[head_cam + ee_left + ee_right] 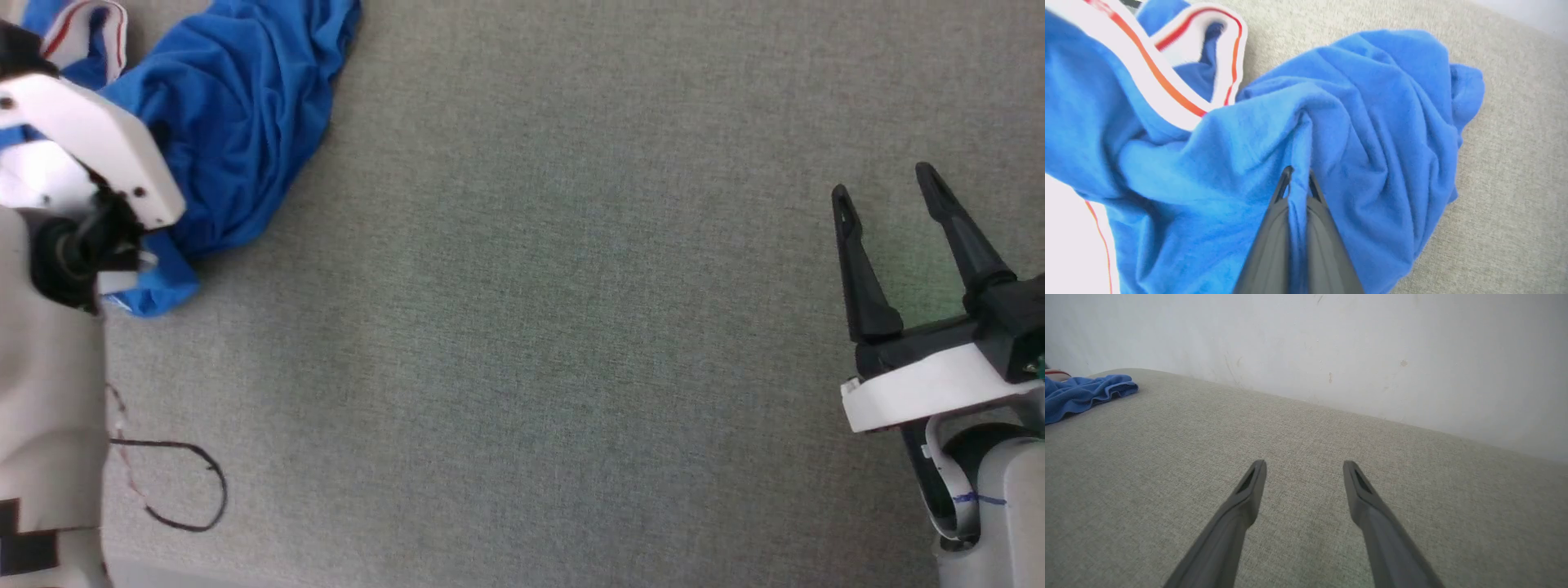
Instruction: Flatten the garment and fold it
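Pressed together on a raised fold of blue cloth, the two dark fingers of the left gripper (1298, 176) are seen at the bottom of the left wrist view, and the garment (1380, 122) is pinched between them. The garment is bunched and creased on the grey-green fabric surface (571, 343), at its far left as seen from the head, with a white, red-striped trim (1167, 96) turned up beside the held fold. The right gripper (888, 181) is held well apart from the garment, over the right of the surface, its fingers spread wide with nothing between them. A looped black cable (200, 490) is seen at the lower left of the head view. A pale wall (1331, 343) is seen behind the surface's far edge.
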Tool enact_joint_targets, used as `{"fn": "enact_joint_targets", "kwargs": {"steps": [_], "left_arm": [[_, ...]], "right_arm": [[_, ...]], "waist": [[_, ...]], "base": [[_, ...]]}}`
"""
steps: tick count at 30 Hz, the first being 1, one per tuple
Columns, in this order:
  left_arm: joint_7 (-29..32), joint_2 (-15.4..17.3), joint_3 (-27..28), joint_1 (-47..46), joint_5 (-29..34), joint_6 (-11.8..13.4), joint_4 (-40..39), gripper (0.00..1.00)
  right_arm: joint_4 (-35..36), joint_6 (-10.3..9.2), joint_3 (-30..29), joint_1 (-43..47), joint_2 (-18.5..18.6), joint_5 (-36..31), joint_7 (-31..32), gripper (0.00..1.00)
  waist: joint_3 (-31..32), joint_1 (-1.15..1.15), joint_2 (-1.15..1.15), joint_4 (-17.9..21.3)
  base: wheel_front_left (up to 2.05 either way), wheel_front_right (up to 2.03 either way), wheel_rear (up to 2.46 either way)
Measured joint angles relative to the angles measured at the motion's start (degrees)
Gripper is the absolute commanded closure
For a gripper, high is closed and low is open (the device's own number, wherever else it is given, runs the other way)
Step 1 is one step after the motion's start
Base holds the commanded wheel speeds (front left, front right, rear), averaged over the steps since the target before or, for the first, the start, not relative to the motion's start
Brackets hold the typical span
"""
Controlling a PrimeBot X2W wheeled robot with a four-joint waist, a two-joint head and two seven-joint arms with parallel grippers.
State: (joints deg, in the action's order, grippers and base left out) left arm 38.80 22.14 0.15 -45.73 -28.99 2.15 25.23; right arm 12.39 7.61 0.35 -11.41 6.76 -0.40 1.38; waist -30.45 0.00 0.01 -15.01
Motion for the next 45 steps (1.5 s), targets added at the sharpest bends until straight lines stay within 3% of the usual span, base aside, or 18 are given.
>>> {"fn": "enact_joint_targets", "kwargs": {"steps": [9, 23, 34, 45], "left_arm": [[-2.15, 3.58, -1.19, -1.44, 2.1, -2.11, -3.91, 1.0], [-2.2, 4.85, -5.16, -12.12, 5.58, -2.6, -13.16, 1.0], [0.16, -2.75, -10.37, -17.81, 4.55, -2.09, -17.9, 1.0], [1.12, -12.51, -17.9, -15.0, 2.03, -2.0, -20.43, 1.0]], "right_arm": [[-4.1, 0.0, -0.23, 0.25, -1.91, 0.63, -2.82, 0.0], [-9.54, 0.0, -2.85, 6.37, -3.68, 2.09, -5.75, 0.0], [-11.24, 0.0, -6.16, 8.24, -3.75, 5.2, -7.03, 0.0], [-11.31, 0.0, -10.81, 8.72, -3.72, 6.35, -7.42, 0.0]], "waist": [[5.08, 0.0, 0.0, 0.42], [15.78, -0.02, 0.0, 3.02], [21.88, -0.01, 0.0, 9.57], [24.51, -0.01, 0.0, 17.01]], "base": [[0.0, 0.0, 0.0], [0.0, 0.0, 0.0], [0.0, 0.0, 0.0], [0.0, 0.0, 0.0]]}}
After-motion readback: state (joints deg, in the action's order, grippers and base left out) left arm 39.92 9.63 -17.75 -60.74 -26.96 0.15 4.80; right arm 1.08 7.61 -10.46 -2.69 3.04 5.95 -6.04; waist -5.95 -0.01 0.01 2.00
